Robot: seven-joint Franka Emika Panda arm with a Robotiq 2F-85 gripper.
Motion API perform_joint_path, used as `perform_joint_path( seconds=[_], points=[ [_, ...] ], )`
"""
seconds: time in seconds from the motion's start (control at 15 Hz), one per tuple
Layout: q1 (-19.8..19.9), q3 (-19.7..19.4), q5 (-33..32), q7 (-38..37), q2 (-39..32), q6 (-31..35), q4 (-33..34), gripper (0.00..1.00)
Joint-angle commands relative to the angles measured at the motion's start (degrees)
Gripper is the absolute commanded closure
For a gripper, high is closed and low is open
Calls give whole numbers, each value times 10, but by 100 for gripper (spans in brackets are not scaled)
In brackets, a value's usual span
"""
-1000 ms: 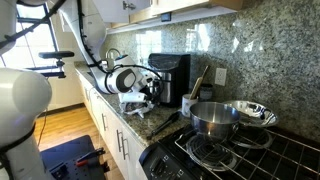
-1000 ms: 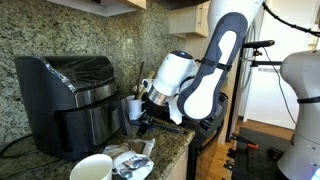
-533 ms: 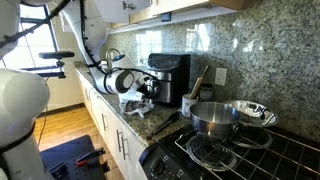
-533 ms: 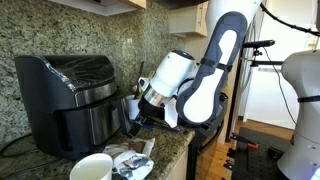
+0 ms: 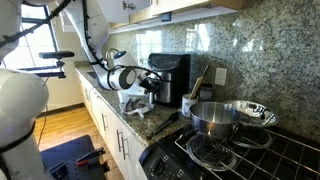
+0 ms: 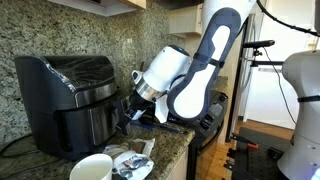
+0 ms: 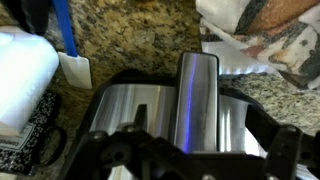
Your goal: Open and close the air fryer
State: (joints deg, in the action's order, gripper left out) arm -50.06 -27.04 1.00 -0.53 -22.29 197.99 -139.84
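**Gripper [image 7: 210, 148] open at drawer handle [image 7: 197, 90] of air fryer [image 5: 170, 76]**

Gripper jaws are spread wide in the wrist view. We see 2 dark fingers [image 7: 128, 152] low in frame, 1 on each side of the silver drawer handle. We see no contact with it, and nothing is held. In both exterior views the gripper [image 6: 134, 105] sits right at the fryer's front.

The air fryer [image 6: 65, 95] stands at the back of the granite counter [image 5: 128, 125], against the stone backsplash. Its drawer [image 6: 88, 125] looks pushed in, as far as we can tell.

In an exterior view a steel pot [image 5: 212, 118] sits on the stove [image 5: 195, 160], with a metal bowl [image 5: 250, 110] just beside it. A white mug [image 6: 92, 168] stands near the fryer's front corner. The wrist view shows a patterned cloth [image 7: 265, 35] and a white spatula [image 7: 72, 66] with a blue handle on the counter.
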Motion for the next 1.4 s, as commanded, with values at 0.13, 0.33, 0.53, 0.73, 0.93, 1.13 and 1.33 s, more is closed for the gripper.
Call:
perform_joint_path(
  seconds=[0.13, 0.33, 0.53, 0.73, 0.93, 1.13, 1.33],
  points=[
    [11, 8, -6, -3, 0, 0, 22, 0],
    [12, 7, -6, -2, 1, 0, 14, 26],
    [10, 1, -7, 8, -3, -1, 1, 51],
    [11, 2, -12, 11, -6, -10, -5, 73],
    [14, 5, -16, 10, -1, -17, -7, 84],
    [8, -2, -14, 15, 4, -26, -11, 84],
    [-6, -18, -6, 21, 9, -24, -18, 84]
  ],
)
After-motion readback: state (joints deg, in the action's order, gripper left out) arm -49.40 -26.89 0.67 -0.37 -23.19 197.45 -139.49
